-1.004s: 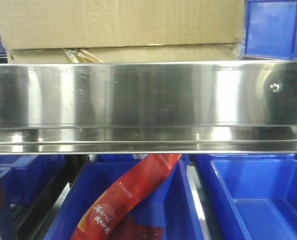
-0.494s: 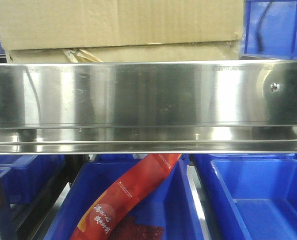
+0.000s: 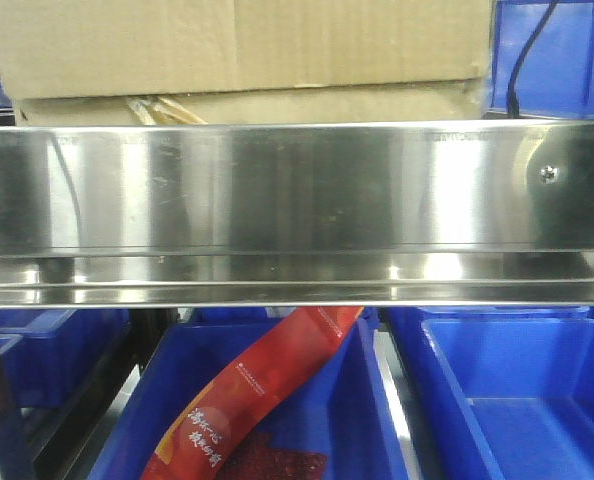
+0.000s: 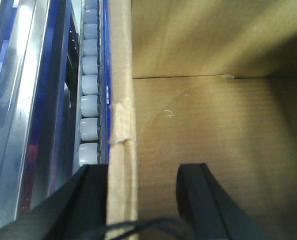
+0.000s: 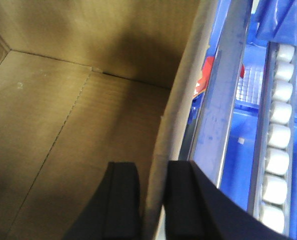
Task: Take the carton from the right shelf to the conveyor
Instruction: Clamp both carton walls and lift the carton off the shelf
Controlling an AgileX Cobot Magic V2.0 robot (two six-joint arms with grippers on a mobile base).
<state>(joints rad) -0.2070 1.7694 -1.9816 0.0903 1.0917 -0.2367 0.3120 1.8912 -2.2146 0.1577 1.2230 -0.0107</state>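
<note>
Only wrist views show right claw (image 5: 152, 171) clenching the carton (image 5: 63, 125) wall, left claw (image 4: 141, 172) straddling it released.

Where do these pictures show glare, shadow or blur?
Front view: glare bands on the right shelf. Left wrist view: left gripper blurred, carton shadowed at upper right. Right wrist view: dark shadow on the carton's far wall, right gripper blurred.

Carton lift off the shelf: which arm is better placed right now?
Right. The right gripper appears to pinch the carton wall from both sides; the left gripper straddles its wall with a gap inside.
</note>
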